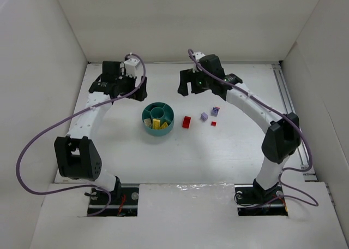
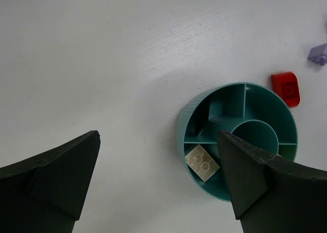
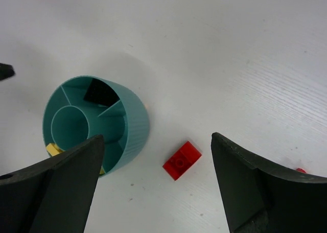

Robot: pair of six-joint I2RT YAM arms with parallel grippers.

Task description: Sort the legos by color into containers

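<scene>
Sorting judged partly done; entries run from the arm bases outward. Tabletop [image 1: 163, 161]: white, matt, faintly grained. Teal dish [image 1: 144, 116]: round, smooth plastic, low wall plain on the outside, wedge sections around a central round cup, standing mid-tabletop. Contents: yellow bricks [image 1: 158, 123] in the nearer wedges; one white brick [image 2: 202, 162], studded, lying flat in a wedge of its own; one black brick [image 3: 99, 93] in another wedge; central cup bare in both wrist views. Red brick [image 1: 186, 122]: glossy, blocky, loose just beside the dish on its right, not touching the wall. Small red piece [image 1: 213, 123]: farther right, loose. Lavender brick [image 1: 204, 117] and second lavender piece [image 1: 215, 111]: near each other, loose, the second with a darker part too small to make out. Left hand [image 2: 158, 136]: beyond the dish to its left, above the tabletop, released, fingers spread wide with nothing between them. Right hand [image 3: 156, 141]: beyond the dish to its right, likewise released and empty, the red brick framed between its fingers in its own view. Step in hand, as judged: picking up the red brick with the right hand. The next move calls for lowering squarely over the brick, a centred pinch on its slick flat sides, then a carry to an unoccupied wedge.
</scene>
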